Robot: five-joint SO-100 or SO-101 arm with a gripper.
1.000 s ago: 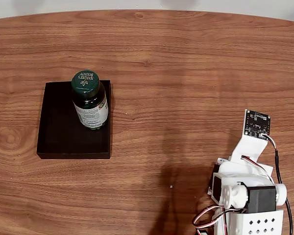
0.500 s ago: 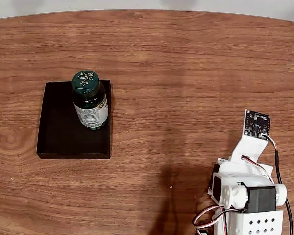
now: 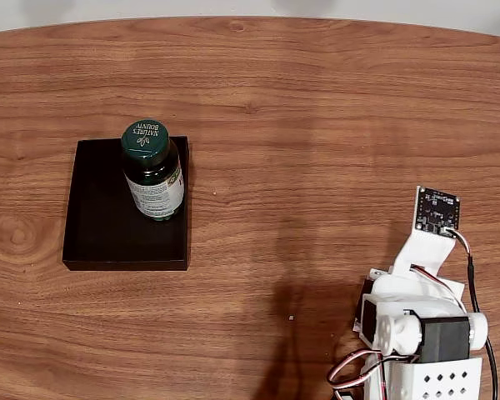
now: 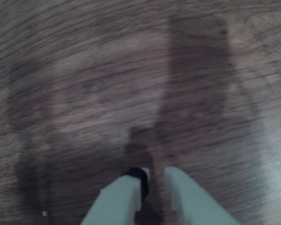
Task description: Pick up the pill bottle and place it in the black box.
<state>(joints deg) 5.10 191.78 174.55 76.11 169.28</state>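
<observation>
Wrist view, pincer (image 4: pixel 153 180) nearly closed, empty, pointing down over wooden table (image 4: pixel 107 84)

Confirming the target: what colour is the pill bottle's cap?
Dark green with pale lettering, on the pill bottle; clearest in the fixed view.

- Nothing has visibly changed since the earlier fixed-view pictures.
- The pill bottle (image 3: pixel 153 169) matches its earlier spot, left of frame.
- The arm (image 3: pixel 421 321) matches its earlier pose, lower right.
</observation>
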